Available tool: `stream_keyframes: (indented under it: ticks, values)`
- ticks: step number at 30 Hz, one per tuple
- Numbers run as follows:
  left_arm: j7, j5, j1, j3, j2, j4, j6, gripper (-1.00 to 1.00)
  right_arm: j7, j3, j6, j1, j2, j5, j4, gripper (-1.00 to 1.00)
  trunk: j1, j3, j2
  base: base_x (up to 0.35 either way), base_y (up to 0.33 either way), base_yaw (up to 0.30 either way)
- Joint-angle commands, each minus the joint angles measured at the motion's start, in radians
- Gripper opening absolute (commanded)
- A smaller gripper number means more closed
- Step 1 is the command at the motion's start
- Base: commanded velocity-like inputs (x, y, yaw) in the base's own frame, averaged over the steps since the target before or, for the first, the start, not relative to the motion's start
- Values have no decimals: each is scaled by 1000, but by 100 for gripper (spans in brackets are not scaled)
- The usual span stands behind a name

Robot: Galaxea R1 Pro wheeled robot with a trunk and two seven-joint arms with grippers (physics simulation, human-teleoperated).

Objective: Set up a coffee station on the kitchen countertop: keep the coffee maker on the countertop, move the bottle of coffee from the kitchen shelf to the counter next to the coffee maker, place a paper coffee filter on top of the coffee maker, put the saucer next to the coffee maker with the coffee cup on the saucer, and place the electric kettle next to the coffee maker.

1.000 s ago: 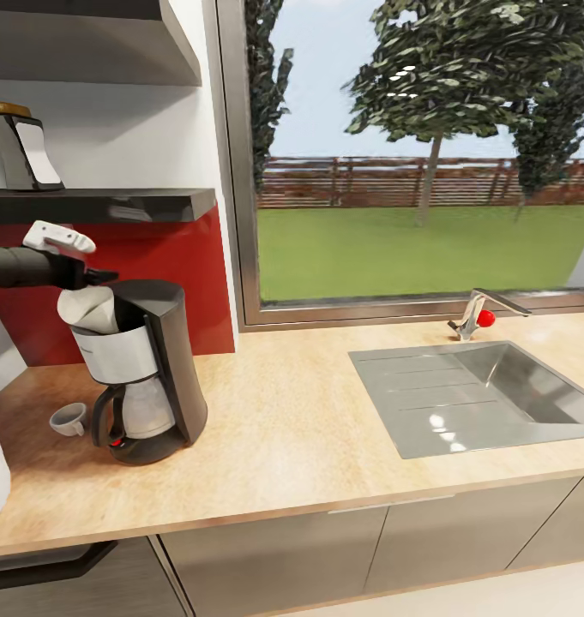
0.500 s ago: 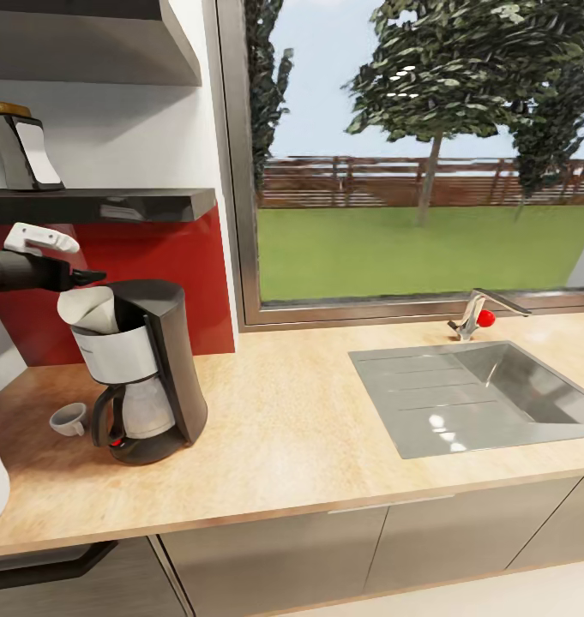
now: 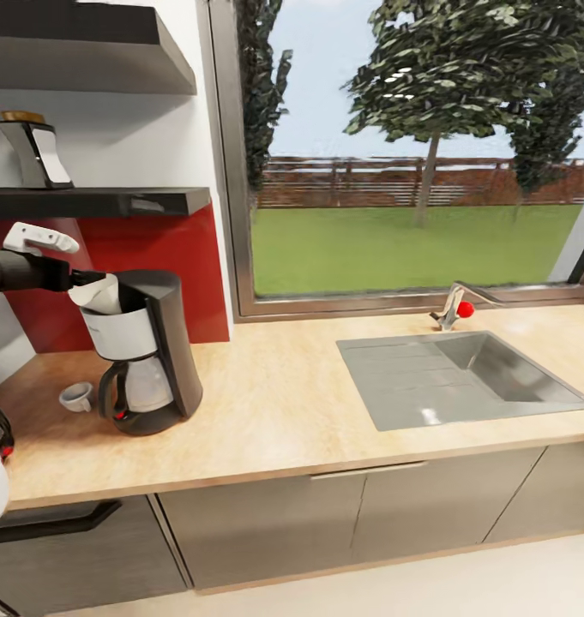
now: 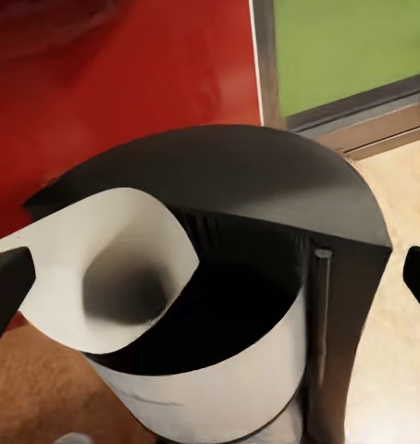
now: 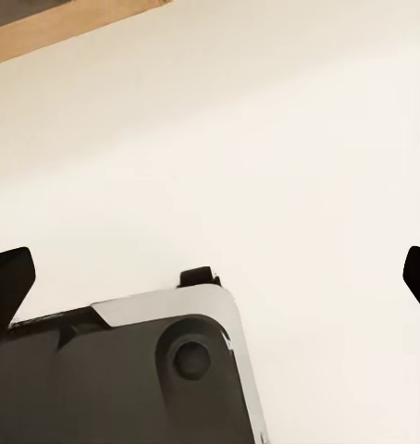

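The filter sits tilted in the coffee maker's open top; left gripper hangs over it, fingers apart — any sideways brush could tip it out; right gripper spread, empty.

Left gripper: is backing off the paper coffee filter, now level with it, jaws apart; filter is resting in the coffee maker. Head camera is pulling back.

No lettering is legible (the bottle of coffee included).
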Motion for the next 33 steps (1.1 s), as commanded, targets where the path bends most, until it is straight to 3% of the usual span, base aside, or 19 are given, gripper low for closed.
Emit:
stream_keyframes:
  ticks: [1, 18, 23, 33]
  values:
    - [-9, -10, -2, 1, -1, -1, 8, 100, -2, 2, -3, -1, 0, -10, -4, 100, 0, -2, -2, -282, -174, 0]
    - [-5, -13, -2, 1, -1, 1, 8, 100, -1, 1, -3, -1, 0, -16, -12, 100, 0, -2, -2, -282, -175, 1]
    - [-5, -13, 0, -1, -1, 1, 8, 100, -2, 1, -5, -1, 0, -14, -12, 100, 0, -2, -2, -275, -166, 186]
    - [-6, -7, 5, 2, -1, -8, 7, 100, 5, 9, -7, -1, 2, -11, -28, 100, 0, -2, -2, -59, -36, 90]
